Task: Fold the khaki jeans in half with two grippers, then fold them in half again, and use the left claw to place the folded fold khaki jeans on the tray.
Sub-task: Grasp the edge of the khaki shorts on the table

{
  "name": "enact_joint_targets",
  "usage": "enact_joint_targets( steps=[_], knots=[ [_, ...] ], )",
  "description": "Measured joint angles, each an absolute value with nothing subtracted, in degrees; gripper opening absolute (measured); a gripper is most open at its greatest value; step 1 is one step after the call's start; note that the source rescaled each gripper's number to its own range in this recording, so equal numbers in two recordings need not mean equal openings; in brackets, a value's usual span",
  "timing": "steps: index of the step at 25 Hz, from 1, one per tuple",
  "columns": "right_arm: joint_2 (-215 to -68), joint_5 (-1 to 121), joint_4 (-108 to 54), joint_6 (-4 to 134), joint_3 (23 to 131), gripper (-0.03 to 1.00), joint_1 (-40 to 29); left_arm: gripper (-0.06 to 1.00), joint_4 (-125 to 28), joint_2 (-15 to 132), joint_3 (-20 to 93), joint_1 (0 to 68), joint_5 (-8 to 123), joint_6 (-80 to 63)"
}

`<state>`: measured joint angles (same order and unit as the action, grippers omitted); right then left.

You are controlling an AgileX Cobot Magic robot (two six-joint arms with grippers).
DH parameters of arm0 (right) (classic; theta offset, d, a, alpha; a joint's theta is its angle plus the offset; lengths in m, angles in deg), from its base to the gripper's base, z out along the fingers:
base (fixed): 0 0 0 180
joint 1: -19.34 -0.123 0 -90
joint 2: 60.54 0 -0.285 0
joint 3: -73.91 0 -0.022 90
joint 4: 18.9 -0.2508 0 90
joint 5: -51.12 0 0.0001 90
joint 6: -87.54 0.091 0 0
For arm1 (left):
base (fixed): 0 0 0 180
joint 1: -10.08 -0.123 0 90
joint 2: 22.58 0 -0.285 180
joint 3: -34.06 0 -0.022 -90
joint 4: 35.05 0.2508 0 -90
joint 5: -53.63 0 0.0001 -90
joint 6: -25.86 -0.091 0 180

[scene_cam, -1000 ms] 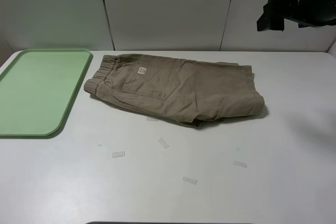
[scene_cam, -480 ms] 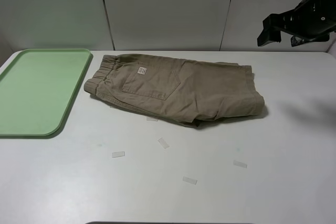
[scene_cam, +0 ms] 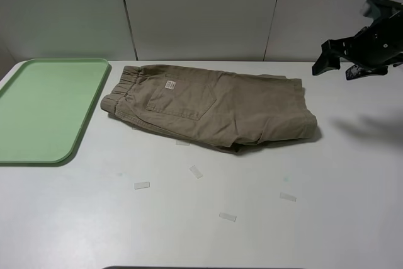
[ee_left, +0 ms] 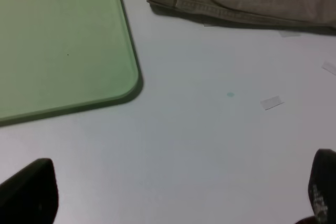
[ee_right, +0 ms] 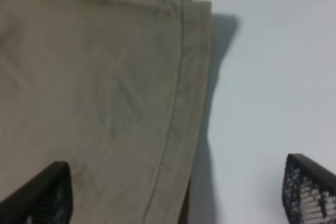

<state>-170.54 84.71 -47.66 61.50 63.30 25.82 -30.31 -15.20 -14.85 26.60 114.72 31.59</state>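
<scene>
Exterior high view: the khaki jeans (scene_cam: 211, 108) lie folded flat on the white bench (scene_cam: 327, 218), with the green tray (scene_cam: 38, 111) just beside their waistband end. Past their hem end the right pincer (scene_cam: 337, 70) hovers above the bench, spread wide and empty. The left pincer (ee_left: 176, 198), also spread and empty, hangs over bare bench near the jeans' waistband.

readable text: none | khaki jeans (scene_cam: 239, 108) label (scene_cam: 169, 85): print too small

Black angular right gripper (scene_cam: 337, 69); fingers (ee_right: 307, 192) (grid-textured pads).
</scene>
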Motion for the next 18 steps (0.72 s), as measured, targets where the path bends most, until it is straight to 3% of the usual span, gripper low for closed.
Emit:
enact_joint_targets(
  steps=[6, 18],
  knots=[
    [-177.4, 86.7, -48.1, 61.1, 67.9, 0.99, 27.1, 0.99, -30.3, -15.2, -14.8, 26.6, 114.7, 31.6],
    [-189.9, 90.6, -48.7, 59.3, 78.3, 1.00, 27.1, 0.99, -30.3, -15.2, -14.8, 26.6, 114.7, 31.5]
  ],
)
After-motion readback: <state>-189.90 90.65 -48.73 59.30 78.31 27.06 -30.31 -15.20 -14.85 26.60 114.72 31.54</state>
